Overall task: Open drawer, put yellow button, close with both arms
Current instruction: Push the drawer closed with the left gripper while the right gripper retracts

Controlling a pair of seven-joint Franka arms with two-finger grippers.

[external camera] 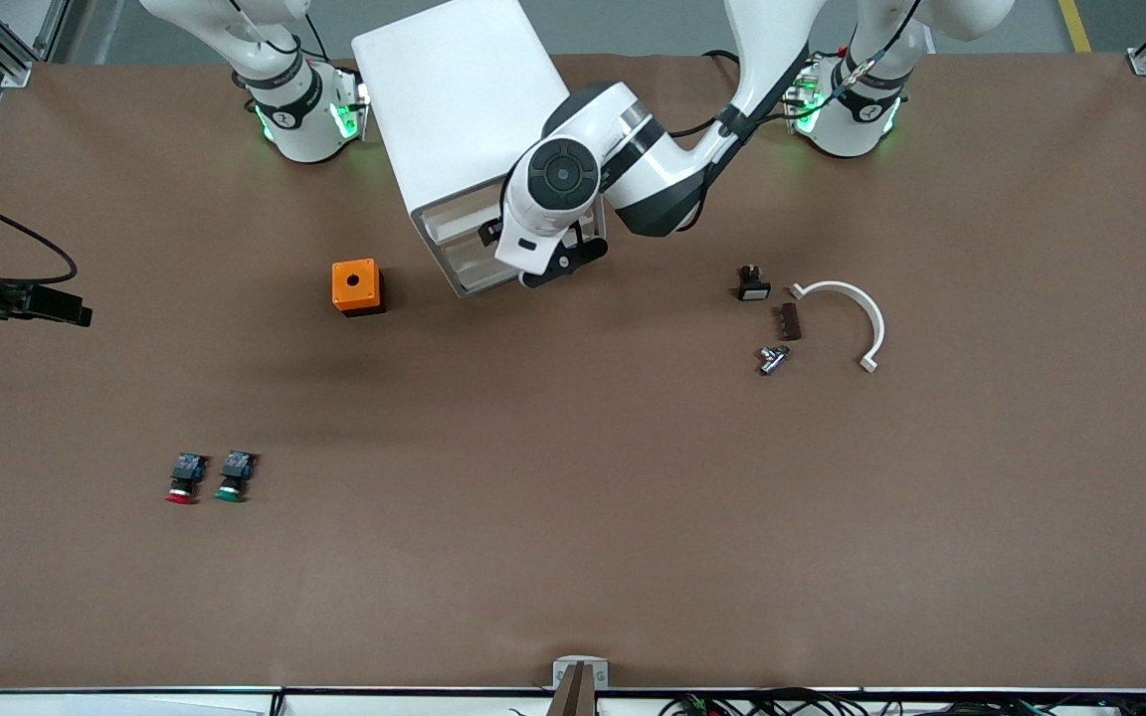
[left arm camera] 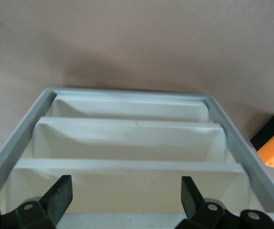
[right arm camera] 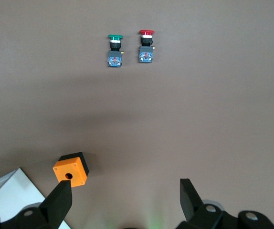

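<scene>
Right now the drawer, top one of four alike in the white cabinet, sits w/ its front face just under the left gripper. In the left wrist view the gripper's two black fingers stand wide apart, nothing between them, pointing down the cabinet's front; the lower drawers show as stepped white ledges below. Can't tell from these views whether the top drawer is pulled out at all. In the front view the left arm reaches from its base across to the cabinet's front, its wrist covering the drawer fronts.

No yellow button can be made out in any view. The red-capped button and green-capped button lie side by side, close but apart, well nearer the front camera than the cabinet, toward the right arm's end of the table. An orange cube w/ a hole on top sits just beside the cabinet's front corner, on the same end.

The right gripper is up in the air over bare table near the orange cube, fingers spread wide, holding nothing; that arm is moving.

Toward the left arm's end: a small black part, a dark brown block, a small metal piece and a curved white clip, grouped near each other.
</scene>
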